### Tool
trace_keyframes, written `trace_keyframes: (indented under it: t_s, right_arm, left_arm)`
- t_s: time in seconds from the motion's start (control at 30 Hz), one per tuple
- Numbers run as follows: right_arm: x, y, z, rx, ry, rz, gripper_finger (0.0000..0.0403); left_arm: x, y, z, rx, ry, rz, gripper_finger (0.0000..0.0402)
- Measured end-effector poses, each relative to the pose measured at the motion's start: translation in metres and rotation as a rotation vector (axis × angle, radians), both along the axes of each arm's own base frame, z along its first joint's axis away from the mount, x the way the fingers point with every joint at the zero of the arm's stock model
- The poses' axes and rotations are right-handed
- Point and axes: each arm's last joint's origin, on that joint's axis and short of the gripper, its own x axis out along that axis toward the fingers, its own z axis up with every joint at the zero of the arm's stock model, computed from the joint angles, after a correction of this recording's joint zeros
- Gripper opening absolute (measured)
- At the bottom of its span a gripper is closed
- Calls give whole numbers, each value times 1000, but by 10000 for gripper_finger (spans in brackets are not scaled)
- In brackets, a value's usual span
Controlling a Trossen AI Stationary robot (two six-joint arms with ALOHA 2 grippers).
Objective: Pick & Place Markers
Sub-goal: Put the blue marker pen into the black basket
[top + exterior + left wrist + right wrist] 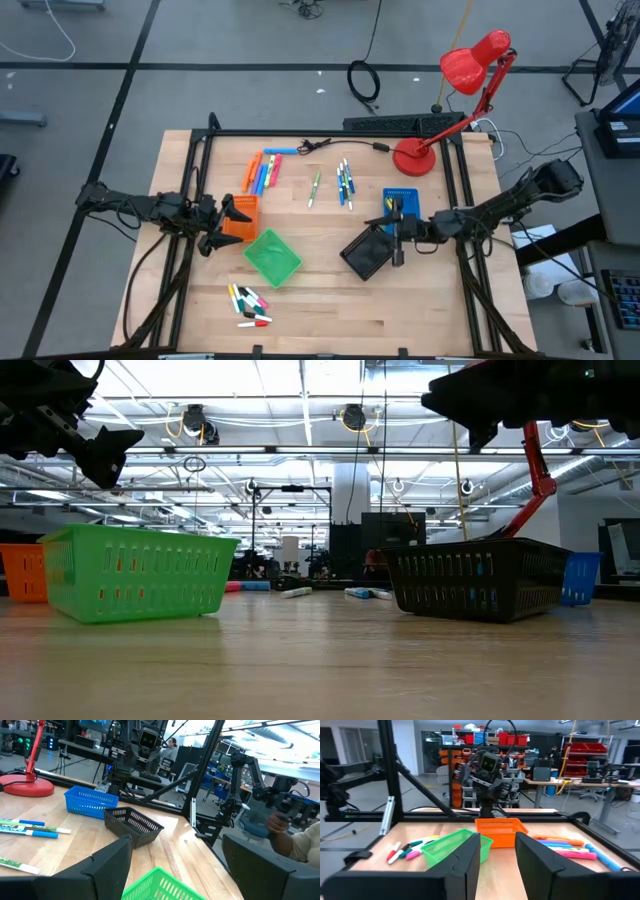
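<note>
High view: scattered multicoloured markers [262, 172].

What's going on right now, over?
Left hand open, empty, by orange tray. Right hand open, empty, over black tray. Markers all still on table. Nothing blocking.

1. Even overhead light falls on the wooden desk [330, 300] in the high view, and shadows under the trays and arms are short and soft.
2. In the low view, ceiling strip lights [300, 400] glare white and throw both arms into dark silhouette.
3. The near desk surface there is soft and out of focus, with a pale sheen.
4. The left hand's fingers [105, 870] loom blurred and dark in its wrist view, and the upright frame posts lean towards the edges.
5. The right wrist view is evenly lit, its background room sharp.
</note>
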Motion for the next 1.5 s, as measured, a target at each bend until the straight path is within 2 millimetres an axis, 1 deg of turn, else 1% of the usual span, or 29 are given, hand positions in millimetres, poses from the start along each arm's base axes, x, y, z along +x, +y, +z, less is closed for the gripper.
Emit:
trace_keyframes:
  t_s: [0.17, 0.37, 0.63, 0.8, 0.93, 1.03, 1.1, 1.17, 1.23, 1.3, 1.4, 1.5]
  right_arm:
    - [1, -5, -1, -33, 15, -25, 110]
    - [3, -11, -3, -154, 47, -58, 111]
    - [6, -28, -8, -280, 115, -141, 110]
    - [7, -42, -11, -284, 158, -198, 110]
    - [8, -50, -11, -231, 152, -238, 111]
    - [10, -58, -4, -182, 120, -329, 117]
    - [18, -62, 8, -179, 133, -370, 127]
    - [31, -66, 26, -181, 179, -383, 140]
    - [46, -74, 44, -161, 255, -410, 154]
    - [61, -85, 54, -116, 349, -472, 166]
    - [78, -106, 55, 23, 493, -564, 179]
    - [90, -125, 40, 135, 662, -603, 182]
  left_arm:
    - [0, 0, 0, 0, 0, 0, 310]
    - [0, 0, 0, 0, 0, 0, 310]
    - [0, 0, 0, 0, 0, 0, 310]
    - [0, 0, 0, 0, 0, 0, 310]
    - [0, 0, 0, 0, 0, 0, 310]
    - [0, 0, 0, 0, 0, 0, 310]
    - [0, 0, 0, 0, 0, 0, 310]
    - [0, 0, 0, 0, 0, 0, 310]
    - [0, 0, 0, 0, 0, 0, 310]
    - [0, 0, 0, 0, 0, 0, 310]
    - [0, 0, 0, 0, 0, 0, 310]
    - [0, 0, 0, 0, 0, 0, 310]
